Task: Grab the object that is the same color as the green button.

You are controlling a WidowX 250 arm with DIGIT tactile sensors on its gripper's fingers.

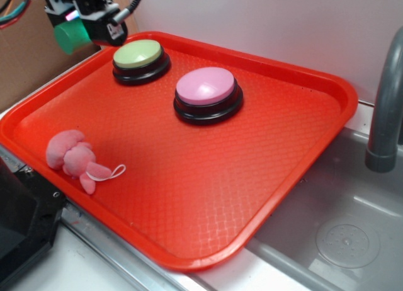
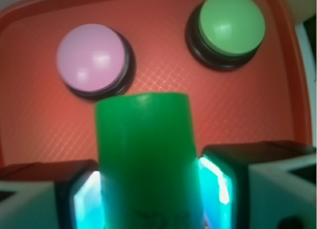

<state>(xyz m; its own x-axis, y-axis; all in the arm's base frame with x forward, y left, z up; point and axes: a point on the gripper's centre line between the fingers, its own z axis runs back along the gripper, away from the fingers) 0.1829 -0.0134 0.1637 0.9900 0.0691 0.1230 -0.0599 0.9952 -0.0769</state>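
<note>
My gripper [image 1: 75, 26] is shut on the green cylinder block [image 1: 70, 36] and holds it in the air above the tray's far left corner. In the wrist view the block [image 2: 146, 159] fills the centre, pressed between both fingers [image 2: 218, 184]. The green button [image 1: 138, 55] with its pale yellow-green dome sits on the red tray [image 1: 208, 196] just right of the gripper. It also shows in the wrist view [image 2: 230, 23] at the upper right.
A pink-topped button [image 1: 208, 89] stands mid-tray, also in the wrist view [image 2: 91, 58]. A pink plush toy [image 1: 74, 157] lies near the tray's left edge. A steel sink [image 1: 340, 228] and grey faucet [image 1: 384, 108] are on the right. A cardboard box [image 1: 25, 64] stands behind.
</note>
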